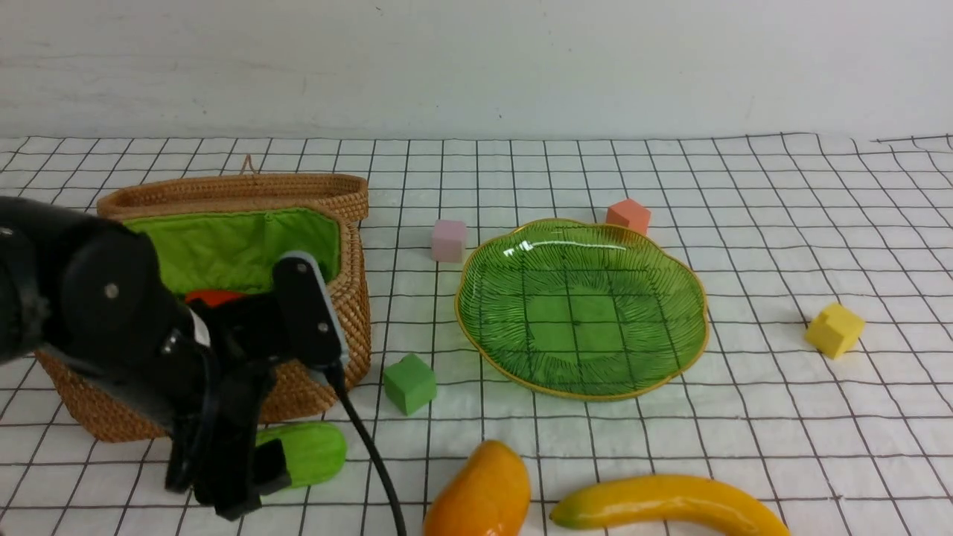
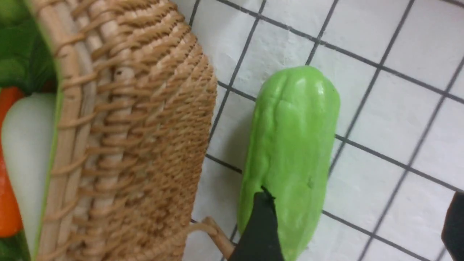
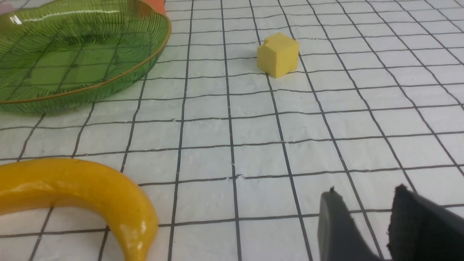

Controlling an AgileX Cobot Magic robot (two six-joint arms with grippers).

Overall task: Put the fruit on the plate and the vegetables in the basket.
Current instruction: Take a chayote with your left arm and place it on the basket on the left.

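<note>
A light green ridged gourd [image 1: 309, 450] [image 2: 290, 156] lies on the checked cloth just in front of the woven basket [image 1: 327, 298] [image 2: 137, 127]. My left gripper [image 1: 223, 484] [image 2: 357, 224] is open. One fingertip [image 2: 261, 221] overlaps the gourd's end, and the gap between the fingers is partly over the gourd. A white radish [image 2: 25, 145] and an orange carrot piece [image 2: 7, 203] lie inside the basket. The green glass plate [image 1: 581, 305] [image 3: 72, 54] holds nothing. A mango [image 1: 480, 495] and a banana [image 1: 670, 502] [image 3: 83, 188] lie near the front edge. My right gripper [image 3: 366, 188] is open and holds nothing, beside the banana.
Foam cubes are scattered on the cloth: green [image 1: 409, 383] between basket and plate, pink [image 1: 449, 240] and orange [image 1: 628, 216] behind the plate, yellow [image 1: 834, 329] [image 3: 278, 54] to its right. The basket's lid [image 1: 238, 193] stands open at the back.
</note>
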